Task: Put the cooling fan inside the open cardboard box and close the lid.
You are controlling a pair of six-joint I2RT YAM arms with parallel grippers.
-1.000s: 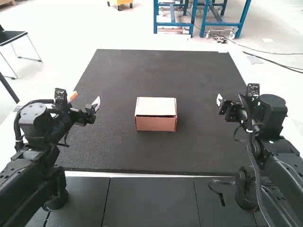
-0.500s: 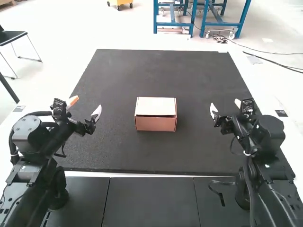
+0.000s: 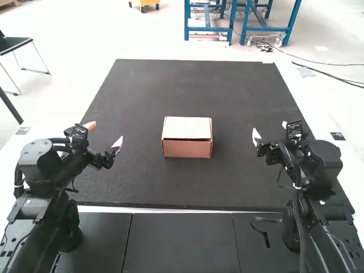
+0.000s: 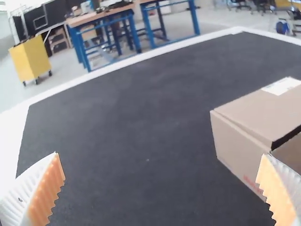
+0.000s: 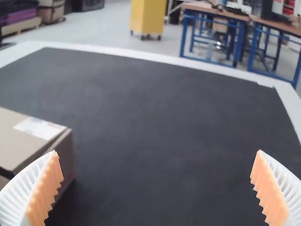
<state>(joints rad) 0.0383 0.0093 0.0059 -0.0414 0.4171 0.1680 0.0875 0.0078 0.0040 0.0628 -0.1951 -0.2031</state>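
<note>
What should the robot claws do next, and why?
Probably move the left claw over and press the lid down: the cardboard box looks nearly closed, yet a dark gap shows under its lid, and that claw hangs open beside it.

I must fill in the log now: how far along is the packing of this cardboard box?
Nearly done, it seems: the cardboard box has its lid nearly closed. Whether the fan is inside cannot be seen. In hand: nothing; the left tool and right tool are open, apart from the box. Left: perhaps pressing the lid down.
</note>
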